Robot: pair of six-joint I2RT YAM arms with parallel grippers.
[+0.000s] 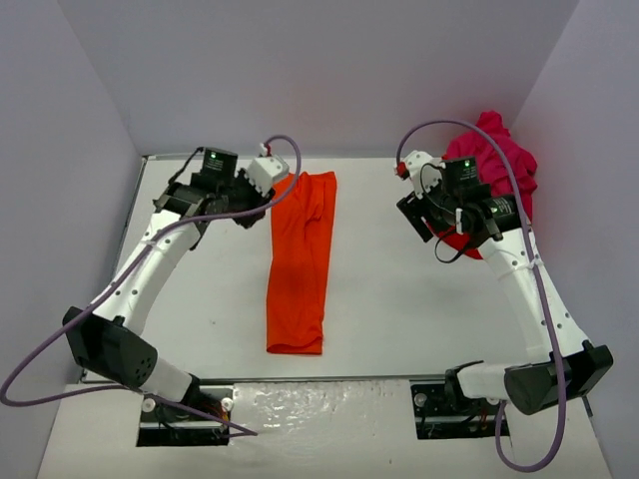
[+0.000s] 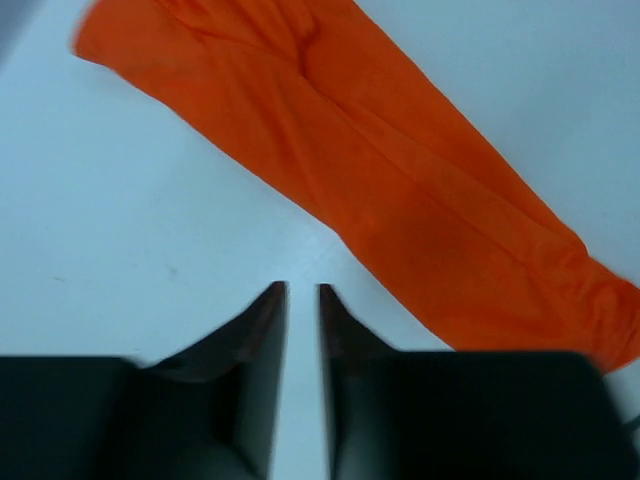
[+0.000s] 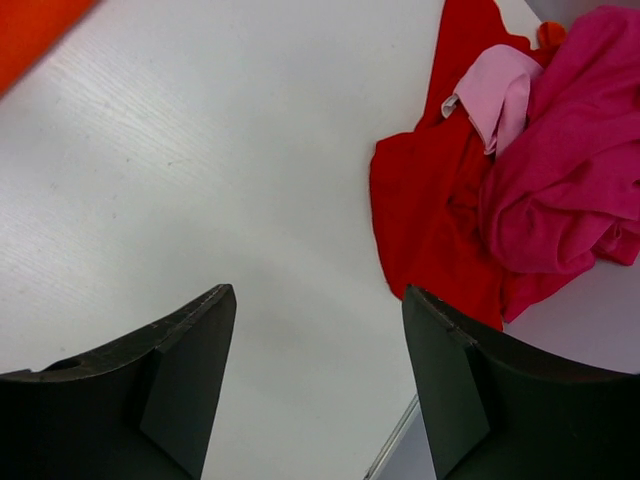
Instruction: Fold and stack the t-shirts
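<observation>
An orange-red t-shirt [image 1: 300, 264] lies folded into a long narrow strip down the middle of the table [image 1: 389, 299]; the left wrist view shows it [image 2: 400, 190] slanting ahead and to the right. My left gripper [image 1: 262, 200] [image 2: 302, 290] hovers beside its top left corner, shut to a thin slit, over bare table and holding nothing. A magenta-pink t-shirt [image 1: 494, 150] [image 3: 570, 180] is heaped on a red one [image 1: 457, 241] [image 3: 430, 200] at the back right. My right gripper [image 1: 424, 218] [image 3: 318, 292] stands open just left of that heap, empty.
White walls close the table in at the back and on both sides. The table's right edge [image 3: 395, 445] shows close under the right gripper. A corner of the orange-red shirt [image 3: 30, 25] shows at the right wrist view's upper left.
</observation>
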